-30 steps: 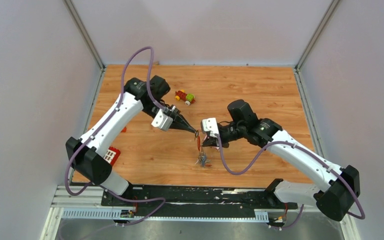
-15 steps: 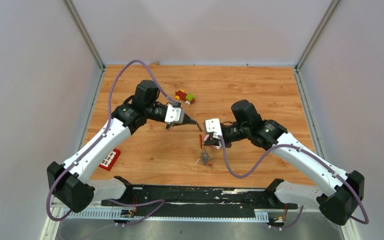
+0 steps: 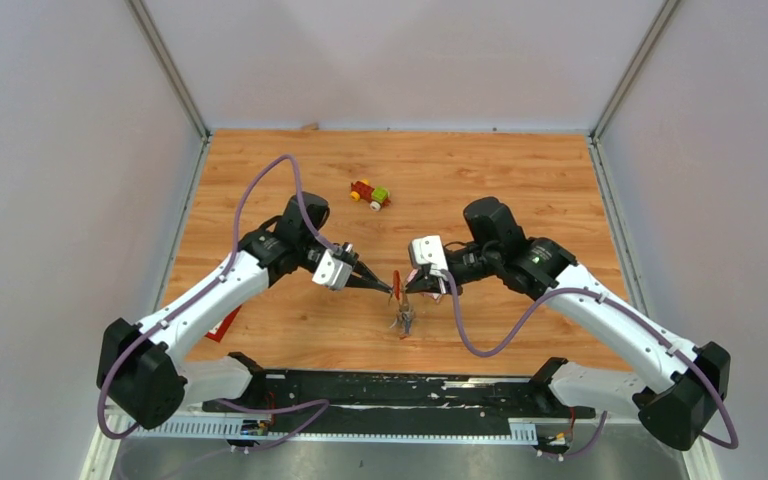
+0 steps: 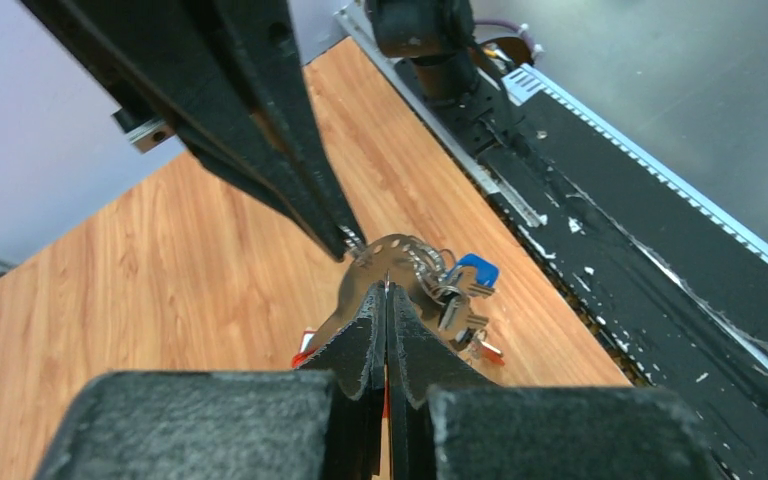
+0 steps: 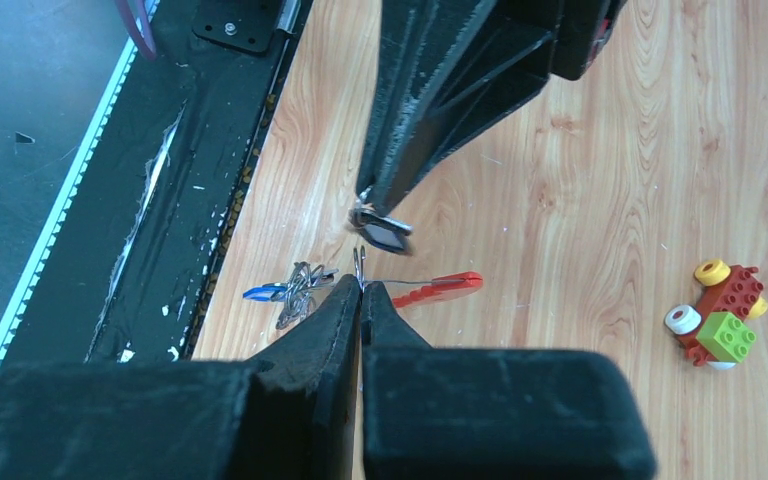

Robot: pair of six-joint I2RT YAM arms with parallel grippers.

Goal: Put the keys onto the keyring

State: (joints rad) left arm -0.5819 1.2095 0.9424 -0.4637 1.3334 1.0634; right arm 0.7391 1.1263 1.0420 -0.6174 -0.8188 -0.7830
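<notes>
Overhead view, with both wrist views for detail. You have the two arms meeting tip to tip in the lower middle of the frame, over the wooden table [image 3: 520, 180]. The left gripper [image 3: 388, 289] comes in from the left with its jaws pressed together; in its wrist view they pinch a loose metal key. The right gripper [image 3: 409, 289] comes in from the right, jaws likewise closed, and in its wrist view the thin ring [image 5: 360, 262] rises straight from its fingertips, with the red fob [image 5: 440, 288] just beside it. The other keys [image 3: 402, 320] form a small cluster just below the two tips, one with a blue head [image 4: 478, 270]; you cannot tell whether they hang from the ring or rest on the wood. The cluster lies near the table's lower edge, where the black rail [image 3: 400, 385] runs across the frame. A toy car [image 3: 370, 194] stands well apart in the upper middle. A red block [image 3: 222, 322] sits at lower left, partly under the left arm. Bare wood spreads across the upper part and the right of the table, bounded by the side walls [image 3: 60, 200] and the back wall.
</notes>
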